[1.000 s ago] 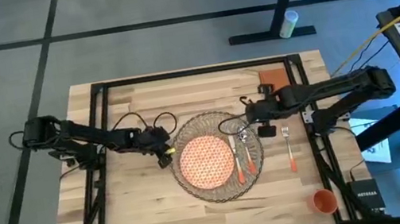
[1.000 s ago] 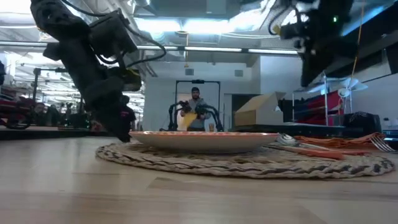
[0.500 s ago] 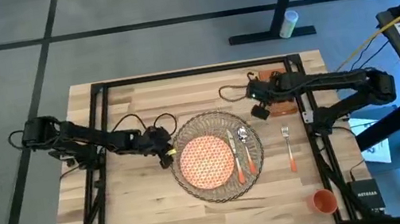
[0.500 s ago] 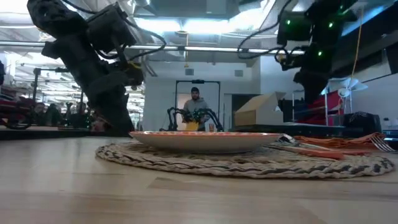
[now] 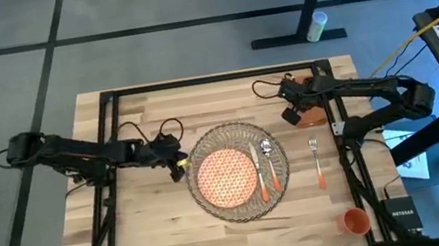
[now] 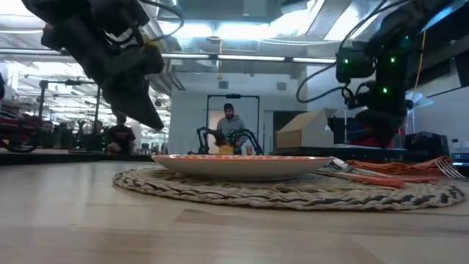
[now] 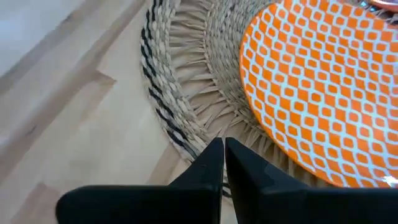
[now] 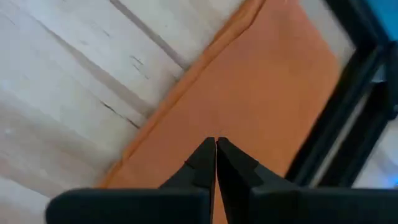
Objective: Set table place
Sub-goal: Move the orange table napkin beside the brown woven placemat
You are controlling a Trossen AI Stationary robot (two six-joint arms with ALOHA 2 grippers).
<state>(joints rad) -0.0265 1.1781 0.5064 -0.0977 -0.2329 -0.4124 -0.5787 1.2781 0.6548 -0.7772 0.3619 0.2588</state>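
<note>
Napkin step: my right gripper (image 8: 215,163), fingers together and empty, hangs over the napkin (image 8: 267,99); next I must open and descend. Left gripper (image 7: 224,163), likewise narrow, waits beside the placemat (image 7: 186,93).

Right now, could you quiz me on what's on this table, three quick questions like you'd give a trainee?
1. True or false: the fork lies on the placemat.
2. What is the right gripper over? A) the cup B) the napkin C) the plate
3. Fill in: the spoon and knife lie on the placemat, right of the ____.

Key:
1. False; it lies on the bare table, right of the placemat.
2. B
3. plate
</note>
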